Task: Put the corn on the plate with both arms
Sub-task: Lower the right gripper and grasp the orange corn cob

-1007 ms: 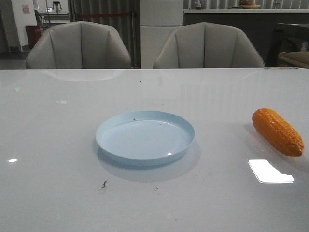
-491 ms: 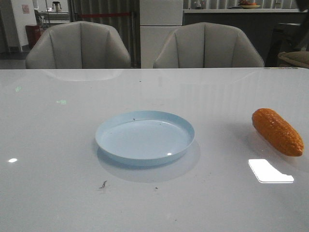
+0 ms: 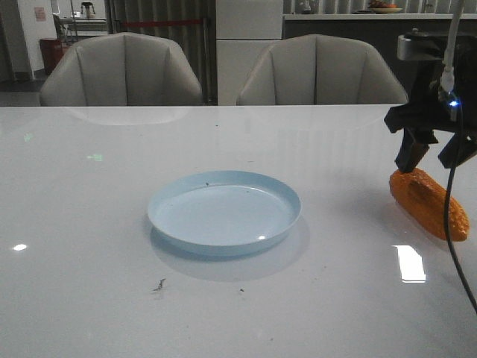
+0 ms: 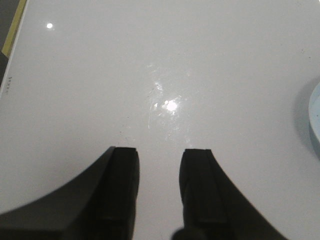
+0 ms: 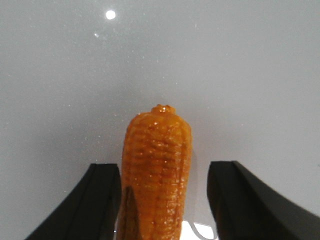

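Over corn (image 3: 428, 202), R claw (image 3: 431, 159) open, straddling it.

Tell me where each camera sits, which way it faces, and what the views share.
Front view: faces forward over the white glossy table, showing the round pale-blue plate, the orange bumpy corn cob and the right hand above it.
Left wrist view: looks down past the open left hand at bare table; plate edge visible.
Right wrist view: looks down at the corn between the open right hand's fingers.
Shared: front and right wrist both show corn; front and left wrist, the plate.
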### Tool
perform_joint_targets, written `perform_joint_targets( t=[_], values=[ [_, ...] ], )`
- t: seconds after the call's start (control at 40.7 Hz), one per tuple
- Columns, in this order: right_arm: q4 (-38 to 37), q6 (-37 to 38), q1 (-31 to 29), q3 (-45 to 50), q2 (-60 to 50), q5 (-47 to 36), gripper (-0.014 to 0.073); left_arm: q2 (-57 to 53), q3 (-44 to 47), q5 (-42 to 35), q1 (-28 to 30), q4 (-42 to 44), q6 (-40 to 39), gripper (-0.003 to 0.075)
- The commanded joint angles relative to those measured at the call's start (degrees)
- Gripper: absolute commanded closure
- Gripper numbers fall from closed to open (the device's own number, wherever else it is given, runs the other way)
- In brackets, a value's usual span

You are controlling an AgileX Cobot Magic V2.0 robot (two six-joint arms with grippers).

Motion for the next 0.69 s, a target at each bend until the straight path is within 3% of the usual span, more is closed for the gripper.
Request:
perform_joint_targets(
  t=[0.0,0.295,0.491,0.663],
  values=[
    [-0.33,-0.88,-0.12,-1.88,-0.66,-3.02,0.0102,-0.98,-1.62,-3.62,0.02,0.59,-0.52,0.0434],
    [0.7,-0.88,-0.12,-1.83,2.7,-3.01,0.0108,-0.98,-1.62,-3.49,0.02,0.59,-0.52,0.0434],
    [0.7,-0.88,-0.12,-1.88,1.93,-3.16,0.0309,-0.98,-1.62,-3.49,0.02,0.59,-0.52,0.0434],
    [0.73,-0.94,0.87,-5.4,0.78,-0.42,0.0323,-0.98,-1.62,-3.49,0.02,0.59,-0.52,0.0434]
  ],
)
